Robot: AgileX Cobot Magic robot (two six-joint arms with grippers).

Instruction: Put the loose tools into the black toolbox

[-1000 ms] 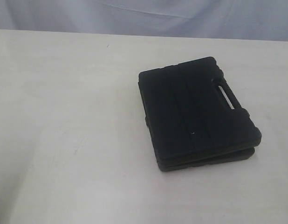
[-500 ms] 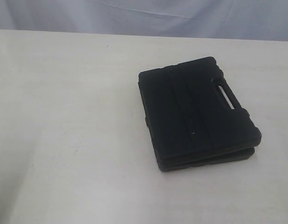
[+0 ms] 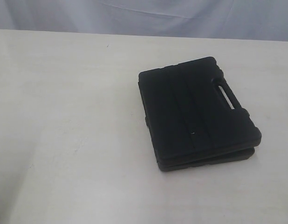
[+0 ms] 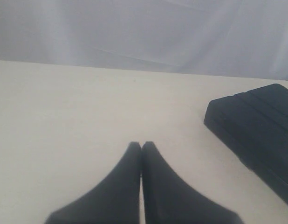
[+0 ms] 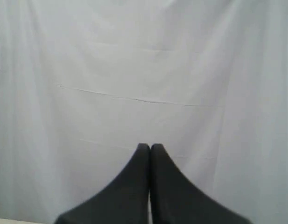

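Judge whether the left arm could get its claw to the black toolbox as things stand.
Probably yes. In the left wrist view only bare table lies between the shut left claw and the closed black toolbox; nothing blocks the way. It would need to open first to grip.

The toolbox [image 3: 195,112] lies flat on the table [image 3: 65,116], right of the middle, one half on top of the other, with its hand slot [image 3: 225,97] along the far right side. A cloth [image 3: 134,14] hangs behind the table. My left gripper [image 4: 141,144] is over the table, apart from the toolbox; my right gripper [image 5: 150,145] faces the cloth.
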